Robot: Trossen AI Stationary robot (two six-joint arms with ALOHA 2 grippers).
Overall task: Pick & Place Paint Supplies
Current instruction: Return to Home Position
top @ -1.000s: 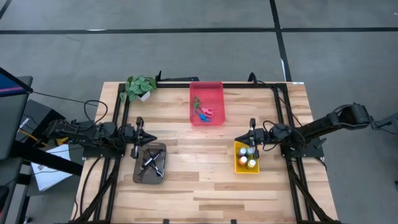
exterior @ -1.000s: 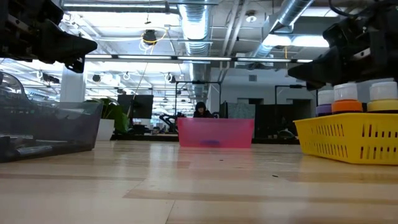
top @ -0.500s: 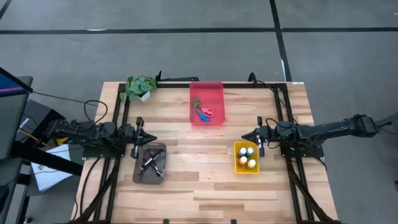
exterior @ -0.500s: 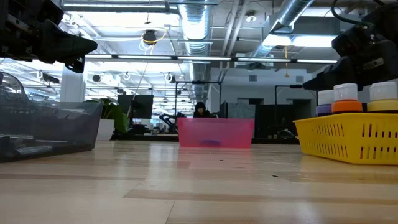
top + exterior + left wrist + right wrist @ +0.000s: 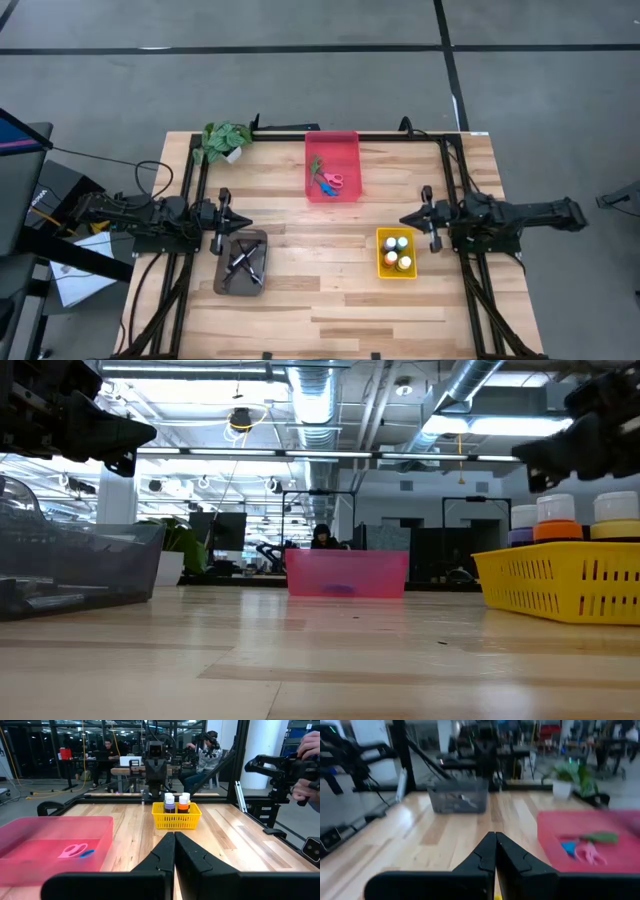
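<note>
Several small paint bottles (image 5: 398,252) stand upright in the yellow tray (image 5: 383,264); the low view shows their caps (image 5: 556,510). Dark-handled brushes (image 5: 243,262) lie in the grey tray (image 5: 222,280). Pink, green and blue scissors (image 5: 327,181) lie in the red tray (image 5: 348,146). My left gripper (image 5: 246,221) is shut and hovers just beyond the grey tray's far edge. My right gripper (image 5: 402,221) is shut and hovers just beyond the yellow tray's far edge. Neither touches anything.
A small potted plant (image 5: 224,140) stands at the far left corner. Bare wood lies between the trays and along the near edge (image 5: 330,320). A black frame (image 5: 450,160) runs around the table. People show in the room beyond the table in the left wrist view.
My right arm has drawn back toward the table's right edge and stretched out level. Its gripper has moved a little to the right, still just beyond the yellow tray's far edge. The left arm and all things have kept still.
</note>
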